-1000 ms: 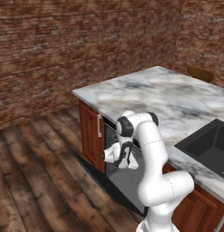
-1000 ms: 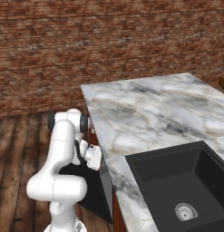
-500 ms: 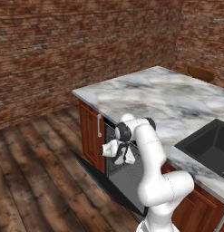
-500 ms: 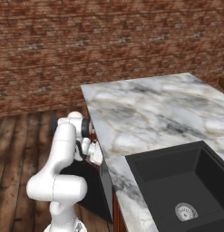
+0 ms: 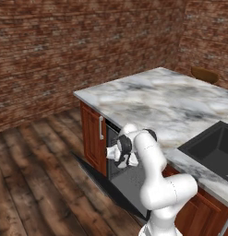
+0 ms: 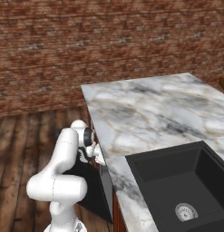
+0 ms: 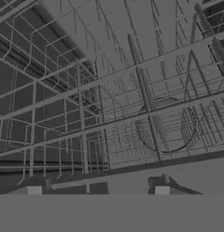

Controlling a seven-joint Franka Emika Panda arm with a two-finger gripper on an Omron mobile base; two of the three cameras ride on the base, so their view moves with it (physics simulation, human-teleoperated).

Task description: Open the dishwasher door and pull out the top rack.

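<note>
End effector (image 5: pixel 127 159) now deeper into the dishwasher mouth, at the top rack (image 7: pixel 113 90) front edge; grip state unclear.

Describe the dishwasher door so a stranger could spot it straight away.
Find the marble-topped counter with the black sink set in it. Below its long edge, beside the reddish-brown cabinet door, the dishwasher door hangs folded down toward the wooden floor. It is the one flat black panel there; its neighbours are wood.
</note>
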